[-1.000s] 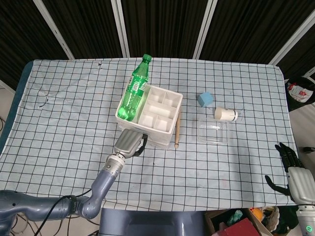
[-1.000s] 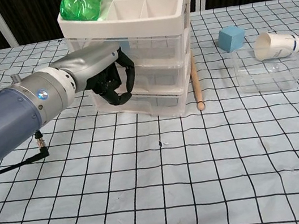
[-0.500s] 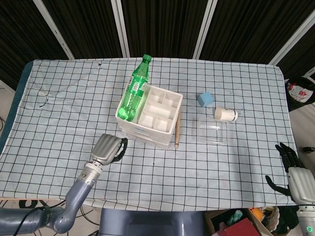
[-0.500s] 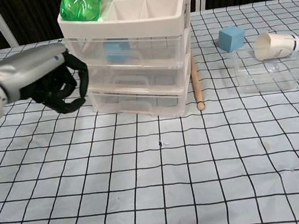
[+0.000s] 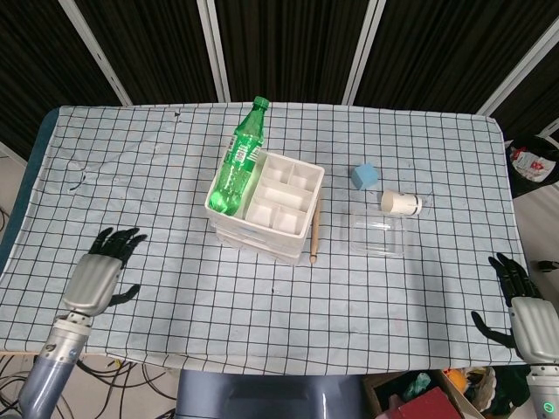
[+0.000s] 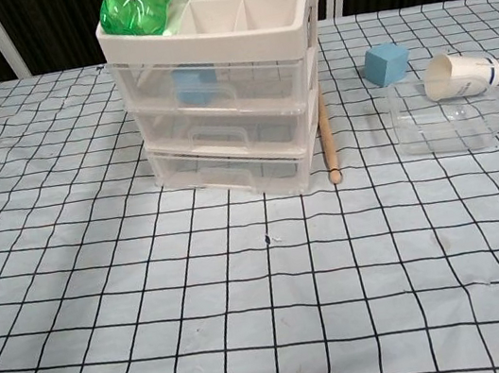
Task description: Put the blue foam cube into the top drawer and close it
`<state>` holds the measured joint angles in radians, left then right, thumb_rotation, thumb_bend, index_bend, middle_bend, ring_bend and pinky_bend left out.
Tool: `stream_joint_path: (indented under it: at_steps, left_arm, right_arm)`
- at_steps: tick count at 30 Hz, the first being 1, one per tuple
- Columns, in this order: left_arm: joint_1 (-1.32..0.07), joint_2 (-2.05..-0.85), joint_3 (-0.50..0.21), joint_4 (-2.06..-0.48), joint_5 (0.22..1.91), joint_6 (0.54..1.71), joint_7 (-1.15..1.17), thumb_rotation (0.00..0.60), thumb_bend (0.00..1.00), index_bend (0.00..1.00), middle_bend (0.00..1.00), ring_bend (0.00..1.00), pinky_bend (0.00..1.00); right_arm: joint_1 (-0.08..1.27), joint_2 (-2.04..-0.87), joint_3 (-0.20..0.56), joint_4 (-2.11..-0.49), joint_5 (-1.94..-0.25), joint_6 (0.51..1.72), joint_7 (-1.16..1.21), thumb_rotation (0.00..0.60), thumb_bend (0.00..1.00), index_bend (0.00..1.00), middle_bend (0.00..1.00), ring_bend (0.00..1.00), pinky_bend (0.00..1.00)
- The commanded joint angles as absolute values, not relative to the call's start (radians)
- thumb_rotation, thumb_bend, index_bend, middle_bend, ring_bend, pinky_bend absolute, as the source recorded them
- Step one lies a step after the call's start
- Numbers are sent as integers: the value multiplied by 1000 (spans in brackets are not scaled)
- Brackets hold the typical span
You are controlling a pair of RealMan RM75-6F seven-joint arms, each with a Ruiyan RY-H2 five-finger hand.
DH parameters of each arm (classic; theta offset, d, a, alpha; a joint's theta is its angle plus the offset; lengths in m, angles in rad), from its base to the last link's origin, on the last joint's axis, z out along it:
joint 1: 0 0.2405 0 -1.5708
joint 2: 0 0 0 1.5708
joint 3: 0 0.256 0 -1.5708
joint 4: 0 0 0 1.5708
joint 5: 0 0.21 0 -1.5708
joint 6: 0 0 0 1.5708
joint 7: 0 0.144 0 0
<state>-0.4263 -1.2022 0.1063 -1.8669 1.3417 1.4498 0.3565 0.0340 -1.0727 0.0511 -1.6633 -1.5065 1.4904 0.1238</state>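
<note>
Blue foam cube [image 6: 193, 83] inside shut top drawer [image 6: 214, 87]; both hands — left [image 5: 98, 278], right [image 5: 522, 314] — wide, empty

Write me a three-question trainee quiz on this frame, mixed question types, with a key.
1. True or false: the top drawer is shut with a blue foam cube visible inside.
2. What lies on the organiser tray? A) green bottle B) paper cup C) wooden stick
3. Fill in: the left hand is ____ and holds nothing.

Key: 1 true; 2 A; 3 open.
</note>
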Motion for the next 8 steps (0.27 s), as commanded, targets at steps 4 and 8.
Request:
stream_joint_path:
  at_steps: [4,8]
  left_arm:
    - [-323,-1181,141,-1754,1427,1578,323,600,60,0,0,0,0]
    - [-265,-1204,143,-1673,1456,1643,294,600,57,0,0,0,0]
  right_arm:
    - [33,-1079,52,-1647,-1521,1505,109,600,256,0,0,0,176]
    - [33,-1082,51,-1642,-1523,1507,107,600,256,0,0,0,176]
